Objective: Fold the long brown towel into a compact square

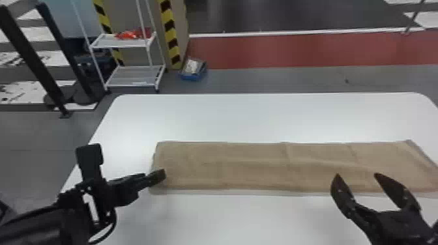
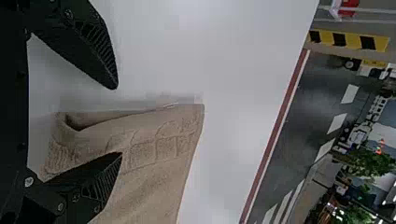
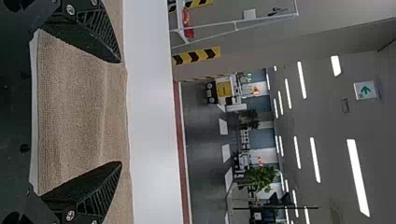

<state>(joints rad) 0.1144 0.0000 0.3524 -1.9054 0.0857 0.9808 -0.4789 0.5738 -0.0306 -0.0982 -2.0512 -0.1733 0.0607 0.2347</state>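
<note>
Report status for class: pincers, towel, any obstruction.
Brown towel laid long on white table. Left pincer open at its left end; right pincer open over its right half. Possible snag: curled near-left corner.

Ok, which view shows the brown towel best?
The head view: nearly the whole towel shows, spread across the table. The left wrist view shows one end close up; the right wrist view, a stretch near the right hand.

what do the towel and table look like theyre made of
The towel looks like cotton terry or a similar soft cloth, matte brown, with a nubby texture and a raised pattern near one end. The table has a smooth white top with soft glare, probably laminate or plastic; looks alone don't settle it.
</note>
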